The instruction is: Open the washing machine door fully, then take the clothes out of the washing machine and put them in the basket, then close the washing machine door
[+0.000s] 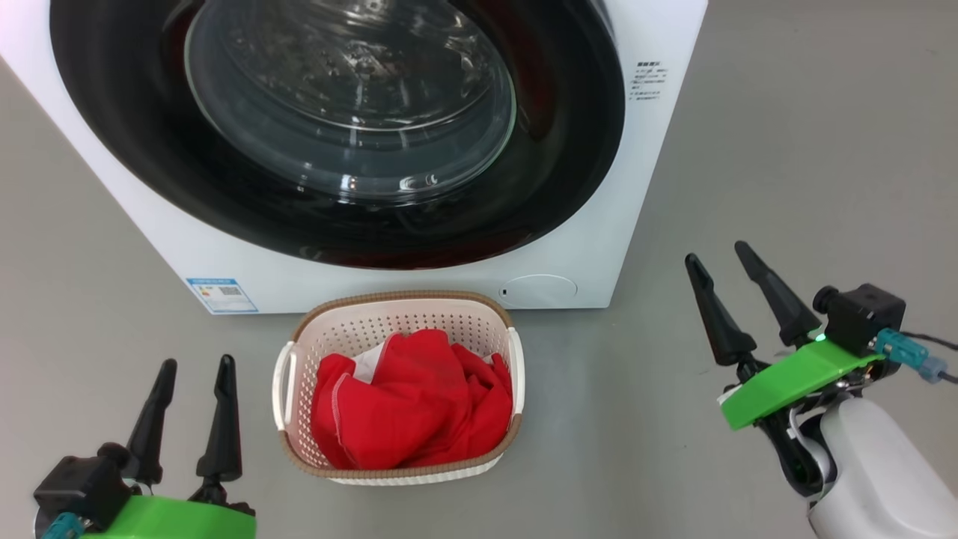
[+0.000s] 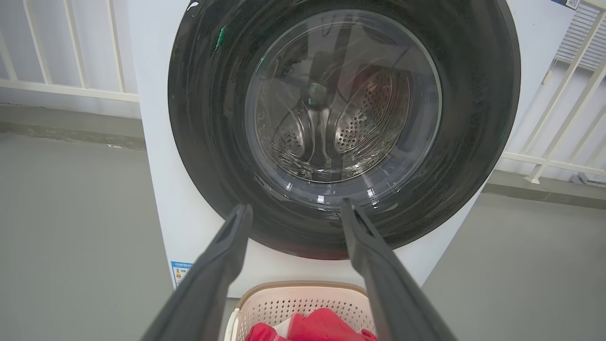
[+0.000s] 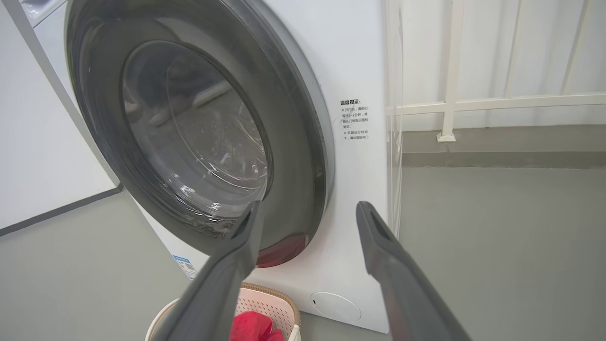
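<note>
The left pincer (image 1: 197,364) and right pincer (image 1: 716,254) hang released and empty on either side of the basket (image 1: 397,297), where the clothes (image 1: 408,397) lie heaped (soft, light, best pinched at a raised fold). The glossy washing machine door (image 1: 569,150) looks shut.

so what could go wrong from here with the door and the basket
The washing machine door looks shut, but no latch can be seen, so it might swing open again. The basket stands between the open left gripper and right gripper. A careless arm sweep could tip it and spill the clothes heaped inside.
</note>
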Robot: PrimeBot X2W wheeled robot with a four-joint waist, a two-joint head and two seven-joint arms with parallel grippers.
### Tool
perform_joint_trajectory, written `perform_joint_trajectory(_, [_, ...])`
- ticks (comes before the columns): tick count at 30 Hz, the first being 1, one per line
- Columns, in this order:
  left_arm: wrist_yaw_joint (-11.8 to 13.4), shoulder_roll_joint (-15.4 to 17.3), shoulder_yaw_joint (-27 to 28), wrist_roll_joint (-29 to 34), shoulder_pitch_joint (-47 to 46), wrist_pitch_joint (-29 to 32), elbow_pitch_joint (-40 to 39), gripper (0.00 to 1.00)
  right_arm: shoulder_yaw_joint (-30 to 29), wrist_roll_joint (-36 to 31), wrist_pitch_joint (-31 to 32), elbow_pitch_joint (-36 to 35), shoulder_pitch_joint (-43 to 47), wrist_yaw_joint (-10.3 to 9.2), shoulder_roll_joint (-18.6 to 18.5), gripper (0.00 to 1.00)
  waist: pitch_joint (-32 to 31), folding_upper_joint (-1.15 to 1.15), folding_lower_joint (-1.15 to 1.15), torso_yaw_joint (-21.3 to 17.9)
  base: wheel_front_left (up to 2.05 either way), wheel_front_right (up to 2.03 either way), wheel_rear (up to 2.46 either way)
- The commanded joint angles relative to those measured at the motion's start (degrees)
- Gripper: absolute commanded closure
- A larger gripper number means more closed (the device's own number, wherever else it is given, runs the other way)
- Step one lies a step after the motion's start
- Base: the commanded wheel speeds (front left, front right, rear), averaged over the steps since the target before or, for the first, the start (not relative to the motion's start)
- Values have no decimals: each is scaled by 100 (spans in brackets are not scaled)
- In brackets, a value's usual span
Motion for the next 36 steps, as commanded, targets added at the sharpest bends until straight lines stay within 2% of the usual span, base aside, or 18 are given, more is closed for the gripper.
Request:
perform_joint_trajectory(1, [-8, 157, 189, -22, -38, -4, -158, 0, 48, -42, -27, -160, 93, -15, 46, 0, -35, 0, 0, -34, 0, 0, 0])
perform_joint_trajectory(14, [47, 236, 181, -61, -2, 21, -194, 0, -37, -115, -27, -155, 283, -15, 141, 0, -98, 0, 0, -166, 0, 0, 0])
perform_joint_trajectory(36, [102, 271, 97, -117, 1, 6, -212, 0, -16, -132, -27, -108, 322, -15, 172, 0, -102, 0, 0, -154, 0, 0, 0])
